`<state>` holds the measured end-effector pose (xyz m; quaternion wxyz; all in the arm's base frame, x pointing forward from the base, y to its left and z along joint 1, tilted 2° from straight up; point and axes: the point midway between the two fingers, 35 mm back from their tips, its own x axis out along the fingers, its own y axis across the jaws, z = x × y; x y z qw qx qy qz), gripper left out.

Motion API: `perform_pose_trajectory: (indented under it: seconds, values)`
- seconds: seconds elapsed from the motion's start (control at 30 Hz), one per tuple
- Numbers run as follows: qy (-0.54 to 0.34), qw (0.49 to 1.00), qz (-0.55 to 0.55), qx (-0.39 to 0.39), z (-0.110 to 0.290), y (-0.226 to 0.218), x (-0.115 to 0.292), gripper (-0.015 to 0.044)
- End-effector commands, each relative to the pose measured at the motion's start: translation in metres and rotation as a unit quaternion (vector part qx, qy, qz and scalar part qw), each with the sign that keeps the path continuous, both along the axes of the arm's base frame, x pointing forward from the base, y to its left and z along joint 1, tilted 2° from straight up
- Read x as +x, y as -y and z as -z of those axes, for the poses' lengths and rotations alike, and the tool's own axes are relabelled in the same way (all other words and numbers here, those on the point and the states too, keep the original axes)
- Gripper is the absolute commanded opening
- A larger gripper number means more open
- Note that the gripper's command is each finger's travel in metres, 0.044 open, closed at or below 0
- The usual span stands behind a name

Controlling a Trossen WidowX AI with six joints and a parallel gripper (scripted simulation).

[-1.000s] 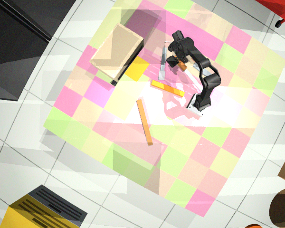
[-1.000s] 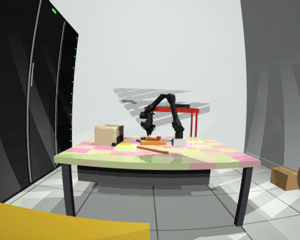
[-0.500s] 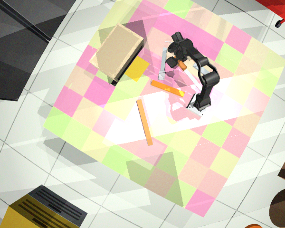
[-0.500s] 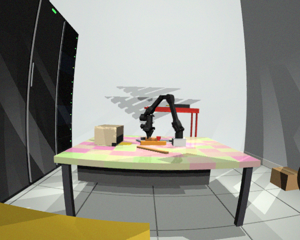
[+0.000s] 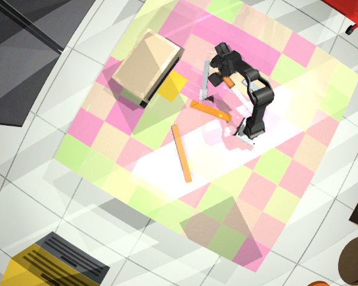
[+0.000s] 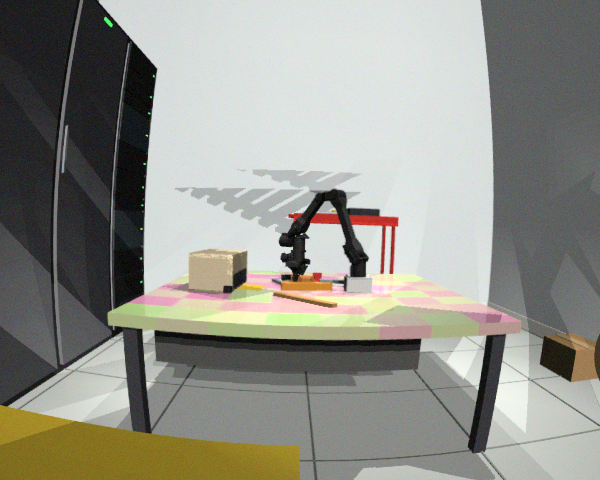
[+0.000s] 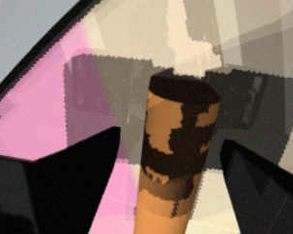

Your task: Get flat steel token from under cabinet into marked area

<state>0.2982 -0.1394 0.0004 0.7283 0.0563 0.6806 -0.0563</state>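
Observation:
The beige cabinet (image 5: 145,64) (image 6: 204,271) stands on the table, its dark vented side facing the yellow marked area (image 5: 172,86) (image 6: 252,287). The steel token cannot be made out in any view. A tool with an orange round handle (image 5: 228,82) (image 7: 161,216) and a long pale blade (image 5: 241,99) lies in front of the arm. My gripper (image 5: 221,77) (image 6: 295,277) (image 7: 171,140) points down over the handle. It is open, with the handle between its fingers in the wrist view and gaps on both sides.
A grey bar with a pale end block (image 5: 203,93) lies between the marked area and gripper. An orange bar (image 5: 210,111) (image 6: 306,285) lies near the arm base; another (image 5: 181,154) (image 6: 305,299) lies farther off. A grey-blue piece (image 5: 250,84) lies partly behind the arm.

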Motion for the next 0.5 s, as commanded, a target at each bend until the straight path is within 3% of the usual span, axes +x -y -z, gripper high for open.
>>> perform_pose_trajectory:
  seconds: [0.0,0.1,0.27,0.47]
  values:
    - [-0.002,1.000,-0.001,-0.002,0.0064,0.0000,-0.0010,0.0270]
    - [-0.002,1.000,-0.001,-0.002,0.0064,0.0000,-0.0010,0.0270]
    - [-0.001,1.000,0.000,0.001,0.0039,-0.0004,-0.0006,0.0139]
    - [-0.001,1.000,0.000,0.001,0.0039,-0.0004,-0.0006,0.0099]
